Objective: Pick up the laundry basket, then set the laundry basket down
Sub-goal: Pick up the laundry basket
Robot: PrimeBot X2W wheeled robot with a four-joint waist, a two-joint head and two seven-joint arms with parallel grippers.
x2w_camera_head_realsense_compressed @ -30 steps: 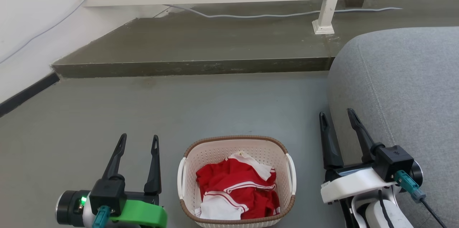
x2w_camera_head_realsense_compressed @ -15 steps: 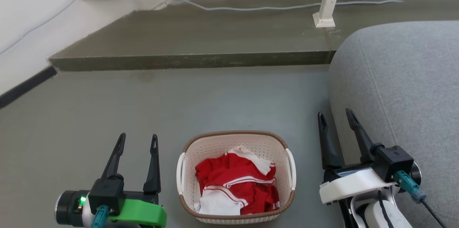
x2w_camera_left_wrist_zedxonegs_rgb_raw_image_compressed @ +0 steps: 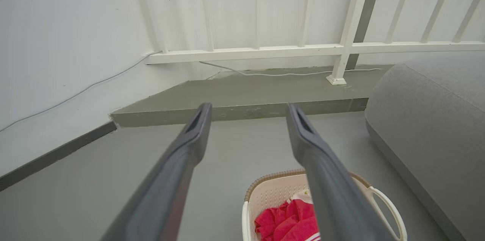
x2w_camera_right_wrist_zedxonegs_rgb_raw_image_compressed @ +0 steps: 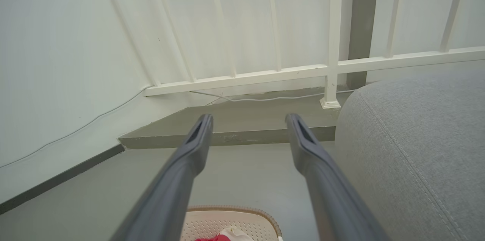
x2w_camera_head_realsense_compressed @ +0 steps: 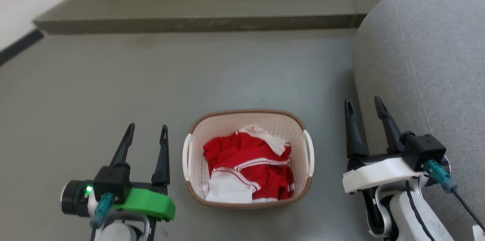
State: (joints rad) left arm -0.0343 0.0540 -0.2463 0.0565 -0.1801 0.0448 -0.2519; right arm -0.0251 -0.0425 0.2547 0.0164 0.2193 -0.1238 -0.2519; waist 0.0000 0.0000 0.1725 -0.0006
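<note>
Jaws apart and empty, we flank the laundry basket (x2w_camera_head_realsense_compressed: 227, 125) with left gripper (x2w_camera_head_realsense_compressed: 147, 127) and right gripper (x2w_camera_head_realsense_compressed: 362, 100), placed to lift it from both sides.

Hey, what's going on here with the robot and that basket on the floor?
A two-armed robot looks set to lift the laundry basket, which sits on the grey floor between its arms with red-and-white clothes inside. The left pincer and the right pincer are both open, one at each side of the basket, not touching it. Nothing is gripped yet. A grey sofa stands beside the right pincer.
</note>
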